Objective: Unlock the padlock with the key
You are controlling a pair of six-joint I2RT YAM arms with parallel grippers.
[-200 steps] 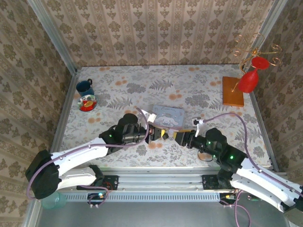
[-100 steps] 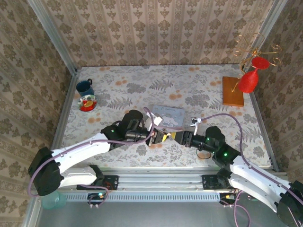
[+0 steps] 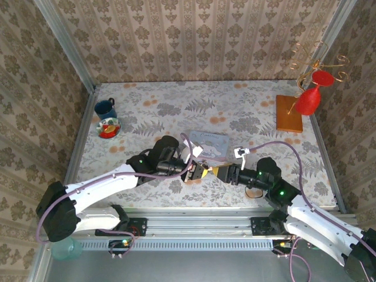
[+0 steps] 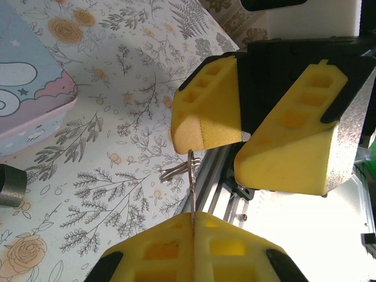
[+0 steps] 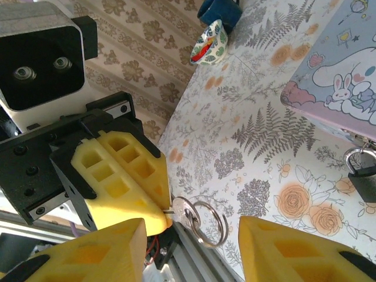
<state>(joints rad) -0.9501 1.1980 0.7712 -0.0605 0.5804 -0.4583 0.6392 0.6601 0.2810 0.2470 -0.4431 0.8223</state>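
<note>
My left gripper (image 4: 194, 218) is shut on the key (image 4: 191, 179), a thin blade seen edge-on with a wire ring (image 4: 175, 171) hanging at its head. In the right wrist view the key's round head (image 5: 189, 212) and ring (image 5: 210, 224) stick out from the left gripper's yellow fingers (image 5: 120, 179). My right gripper (image 5: 191, 252) faces it, open, its fingers on either side of the ring without touching it. The two grippers (image 3: 205, 171) meet near the table's front edge. The small dark padlock (image 5: 363, 179) hangs by the pastel tin box (image 5: 335, 76).
The tin box (image 3: 209, 143) lies just behind the grippers. A blue mug (image 3: 106, 108) and a small bowl (image 3: 108, 127) stand at the far left. A wooden base (image 3: 289, 113) with a wire stand and red glass (image 3: 308, 100) is at the back right. The metal rail (image 3: 194, 223) runs along the front.
Both arms have only shifted and turned a little, the grippers already close together; the right gripper's jaws are a little narrower.
</note>
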